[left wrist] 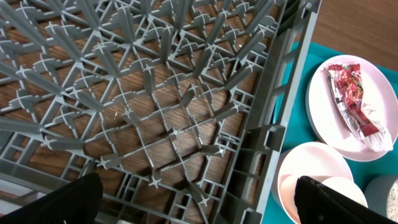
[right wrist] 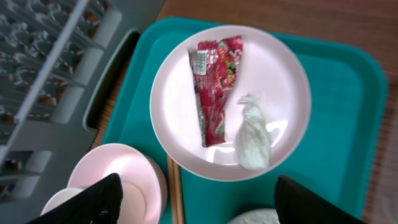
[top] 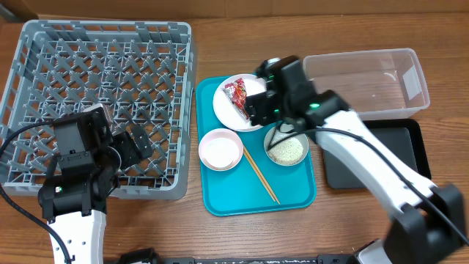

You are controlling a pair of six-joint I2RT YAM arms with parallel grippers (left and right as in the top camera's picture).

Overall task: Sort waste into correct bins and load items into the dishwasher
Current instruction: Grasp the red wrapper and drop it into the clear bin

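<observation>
A crumpled red wrapper (top: 237,97) and a white tissue lie on the round white plate (top: 223,104) at the back of the teal tray. In the right wrist view the wrapper (right wrist: 216,87) lies left of centre on the plate (right wrist: 281,74). My right gripper (top: 261,107) (right wrist: 199,200) is open and empty, hovering over the plate's near edge. The pink bowl (top: 220,149) (right wrist: 124,177) sits at the tray's left with a small white cup (left wrist: 341,190) in it. Rice fills the grey-white bowl (top: 287,149). Chopsticks (top: 260,176) lie between the bowls. My left gripper (top: 129,147) (left wrist: 199,205) is open and empty over the grey rack (top: 102,29).
The teal tray (top: 234,199) stands between the rack and the bins. The clear tub (top: 366,73) is at the back right, with the black tray (top: 374,158) in front of it. The rack's right wall (left wrist: 280,118) runs next to the teal tray.
</observation>
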